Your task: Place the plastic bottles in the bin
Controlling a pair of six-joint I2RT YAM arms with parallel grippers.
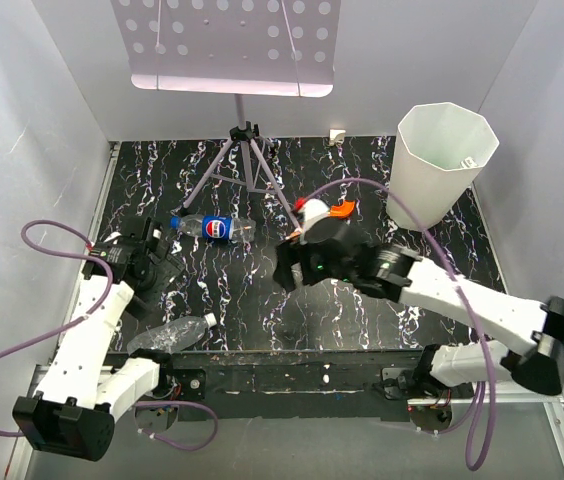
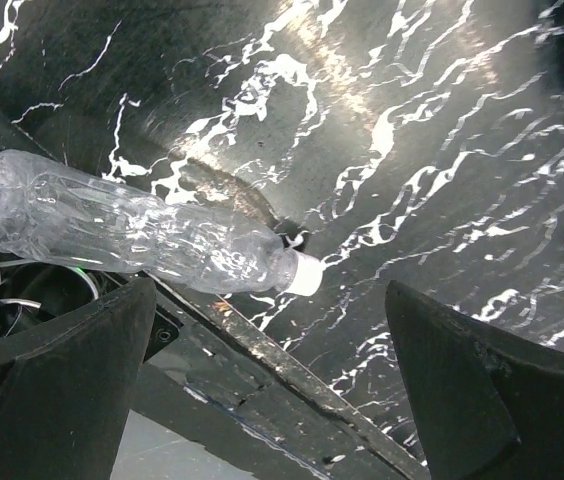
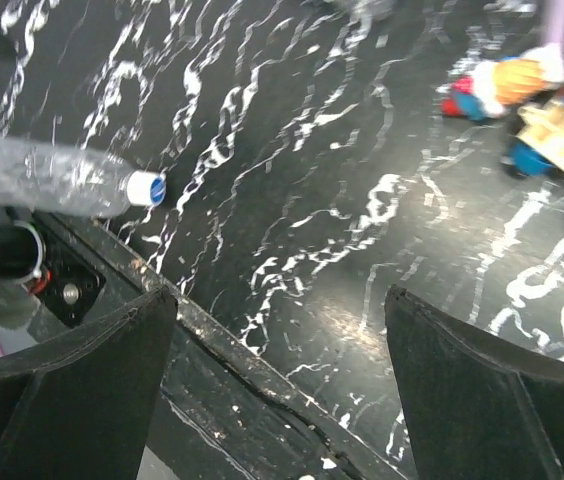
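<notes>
Where we stood in the task: the clear bottle and the Pepsi bottle lay outside the bin; we judged both left to do.
Left gripper: jaws wide apart and empty, near the clear bottle without touching it.
Clear bottle: on its side at the table's near edge.
Pepsi bottle: on its side, farther back.
Right gripper: jaws wide apart, holding and touching nothing.
Bin: upright at far right, well apart from both bottles; we could not make out its contents.

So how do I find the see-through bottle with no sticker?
Look at the black marbled table, along its near edge by the left arm. A clear bottle lies on its side. Unlike the Pepsi bottle farther back, it has no label.
</notes>
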